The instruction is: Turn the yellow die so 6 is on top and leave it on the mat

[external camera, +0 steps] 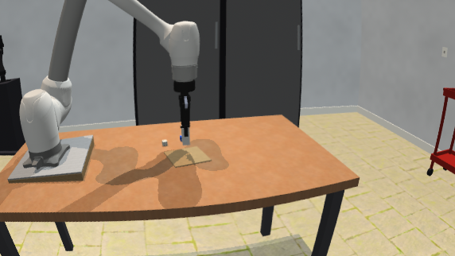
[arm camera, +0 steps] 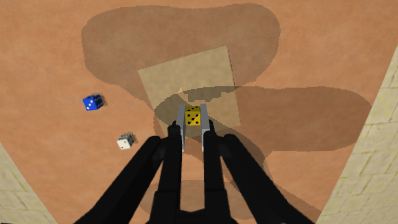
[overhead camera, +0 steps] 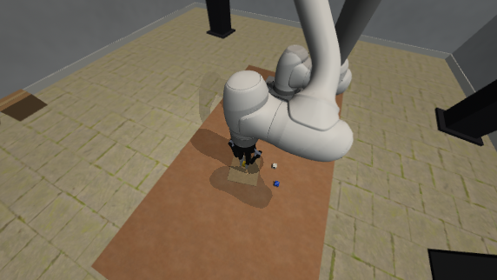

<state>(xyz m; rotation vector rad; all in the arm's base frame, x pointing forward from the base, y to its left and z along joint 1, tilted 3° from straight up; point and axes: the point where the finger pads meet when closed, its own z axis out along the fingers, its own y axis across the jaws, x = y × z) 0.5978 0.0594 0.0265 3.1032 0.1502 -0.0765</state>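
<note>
The yellow die [overhead camera: 244, 163] [arm camera: 192, 116] is between the fingertips of my gripper [external camera: 185, 140], which is shut on it. In the wrist view its larger visible face seems to show five pips; the narrower face beyond it is too small to read surely. In the exterior view the fingers hide the die. The fingers point down and hold it above the tan mat [overhead camera: 243, 179] [external camera: 199, 156] [arm camera: 200, 65], which lies flat on the table. The blue die [overhead camera: 276, 183] [external camera: 180, 138] [arm camera: 92, 103] and the white die [overhead camera: 274, 166] [external camera: 165, 142] [arm camera: 124, 142] lie apart on the table beside the mat.
The brown table [overhead camera: 208, 226] [external camera: 258, 159] carries the arm's base plate [external camera: 75, 159] at the left in the exterior view. The arm's shadows fall across the mat and table. A red cart [external camera: 445, 157] stands beyond the table at the right.
</note>
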